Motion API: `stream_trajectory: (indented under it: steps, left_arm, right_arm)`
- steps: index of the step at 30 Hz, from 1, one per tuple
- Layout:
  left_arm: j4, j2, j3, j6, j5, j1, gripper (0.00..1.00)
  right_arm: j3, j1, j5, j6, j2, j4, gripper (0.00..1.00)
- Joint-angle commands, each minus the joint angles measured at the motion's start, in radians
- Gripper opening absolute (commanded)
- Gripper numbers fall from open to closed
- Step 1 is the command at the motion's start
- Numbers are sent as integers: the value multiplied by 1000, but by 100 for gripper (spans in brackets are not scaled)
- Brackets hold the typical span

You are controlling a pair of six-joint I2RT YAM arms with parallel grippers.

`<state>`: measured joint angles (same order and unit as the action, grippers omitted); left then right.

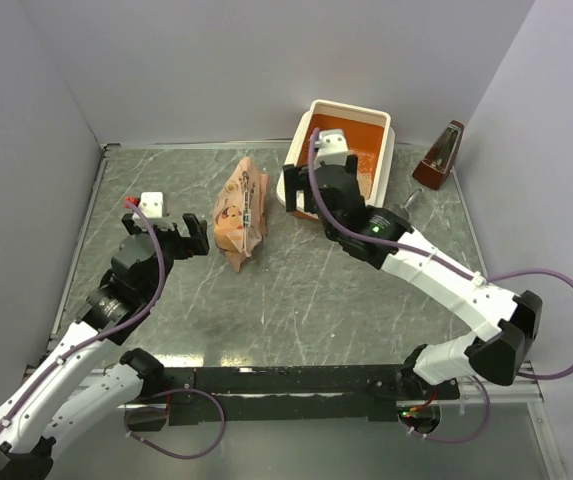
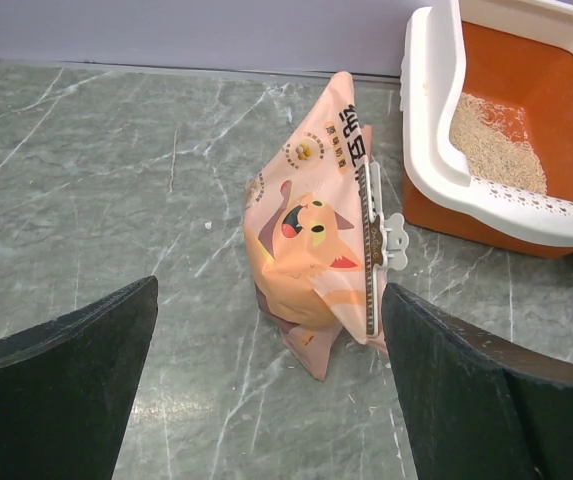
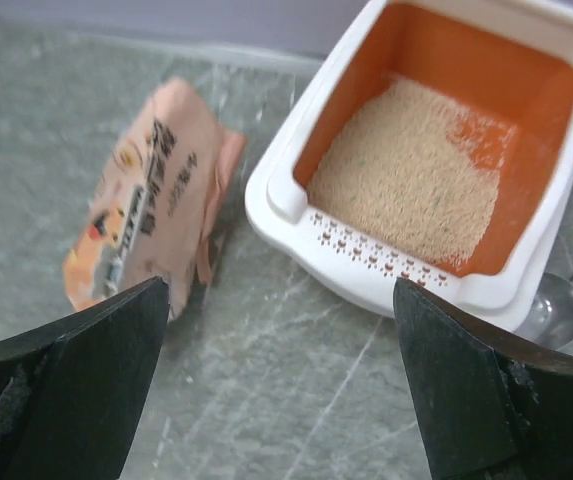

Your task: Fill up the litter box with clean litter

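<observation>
The litter box (image 1: 351,106), cream-white with an orange inside, stands at the back right of the table. It also shows in the left wrist view (image 2: 426,150) and the right wrist view (image 3: 366,270). Pale beige clean litter (image 3: 406,170) covers part of its floor and shows in the left wrist view (image 2: 491,145) too. My right gripper (image 1: 301,190) hovers open and empty just in front of the box's near-left corner (image 3: 281,390). My left gripper (image 1: 191,235) is open and empty, left of the peach-pink cat-print bag (image 1: 241,212), with the bag ahead between its fingers (image 2: 266,400).
The bag (image 2: 311,260) lies on the table, shut by a white clip (image 2: 386,240); it shows in the right wrist view (image 3: 146,200). A grey metal scoop (image 3: 561,300) lies right of the box. A dark red wedge-shaped object (image 1: 441,158) stands at the far right. Grey walls surround the table.
</observation>
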<state>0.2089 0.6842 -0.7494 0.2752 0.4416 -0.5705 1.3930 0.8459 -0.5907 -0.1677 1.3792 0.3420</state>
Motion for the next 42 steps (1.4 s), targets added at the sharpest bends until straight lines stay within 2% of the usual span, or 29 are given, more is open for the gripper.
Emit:
stream_trajectory:
  steps: [1, 3, 7, 9, 18, 24, 32, 42]
  left_arm:
    - [-37, -17, -15, 13, 22, 1, 97]
    - [-45, -26, -11, 53, 66, 1, 97]
    - [-22, -17, -36, 55, 77, 1, 97]
    - [-3, -5, -45, 56, 97, 1, 97]
    - [4, -8, -47, 53, 105, 1, 97]
    - [18, 8, -53, 56, 134, 3, 97]
    - [18, 8, -51, 53, 147, 3, 97]
    - [26, 21, -54, 48, 152, 3, 97]
  right_arm:
    - [61, 12, -61, -46, -19, 2, 100]
    - [84, 10, -51, -79, 0, 61, 99]
    - [234, 15, 8, -72, 86, 210, 99]
    - [250, 16, 26, -76, 124, 224, 100]
    - [133, 16, 221, -125, 130, 106, 99]
    - [208, 16, 250, -187, 260, 179, 100]
    - [231, 15, 316, -227, 392, 156, 100]
    - [253, 21, 356, -293, 431, 103, 100]
